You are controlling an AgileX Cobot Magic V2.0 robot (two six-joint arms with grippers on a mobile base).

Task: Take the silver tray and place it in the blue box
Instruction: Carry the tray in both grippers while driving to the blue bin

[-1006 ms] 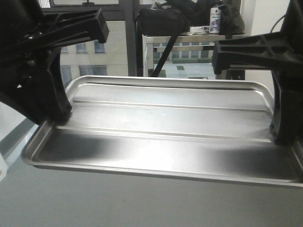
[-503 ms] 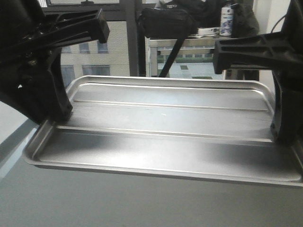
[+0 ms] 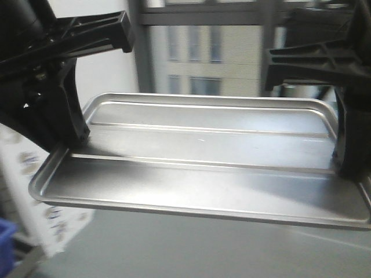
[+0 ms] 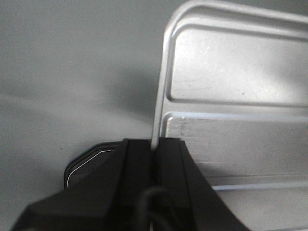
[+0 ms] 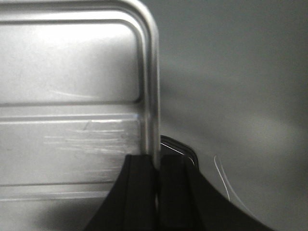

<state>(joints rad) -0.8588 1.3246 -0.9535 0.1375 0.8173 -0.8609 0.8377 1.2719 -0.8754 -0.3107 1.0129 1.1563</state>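
End effectors left (image 4: 154, 149) and right (image 5: 156, 163) each pinch an end rim of the silver tray (image 3: 203, 156), carried level above the floor. Next: swing over the blue box (image 3: 4, 246) (probably that blue corner, lower left) and lower evenly.

The silver tray (image 3: 200, 168) is rendered in bright, shiny metal, crossed by two pale parallel ridges and faint white scratches. The left gripper (image 4: 154, 147) and right gripper (image 5: 156, 163) at its ends are coloured matte black. Below the tray a dull grey surface (image 3: 174, 249) is shown; left of it, a white carton (image 3: 32, 191) printed with dark marks.
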